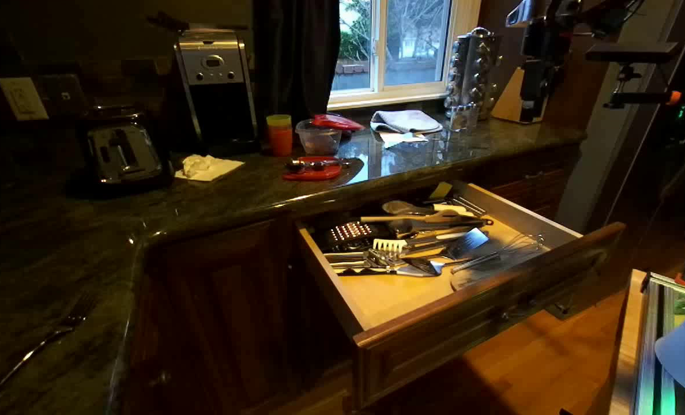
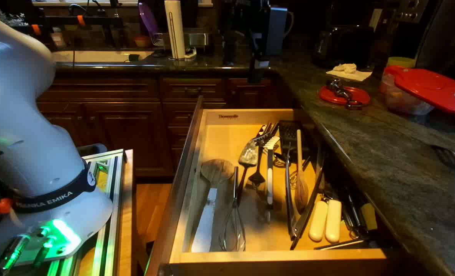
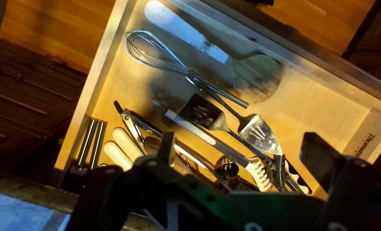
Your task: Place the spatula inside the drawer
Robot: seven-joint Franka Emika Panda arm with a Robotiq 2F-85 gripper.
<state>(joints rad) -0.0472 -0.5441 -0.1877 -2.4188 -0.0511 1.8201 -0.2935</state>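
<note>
The drawer stands open in all views and holds many utensils. The spatula, with a pale bluish flat head, lies on the drawer floor among them. The same head looks dark and slotted in the wrist view. A pointed, shiny slotted turner lies beside it. My gripper is open above the drawer, with nothing between its fingers. Its black shape also shows in both exterior views, where the fingers are hard to make out.
A whisk and a white-handled paddle lie near the drawer front. Tongs and cream handles lie toward the counter. The counter edge overhangs the drawer's back. A fork-like utensil lies on the counter.
</note>
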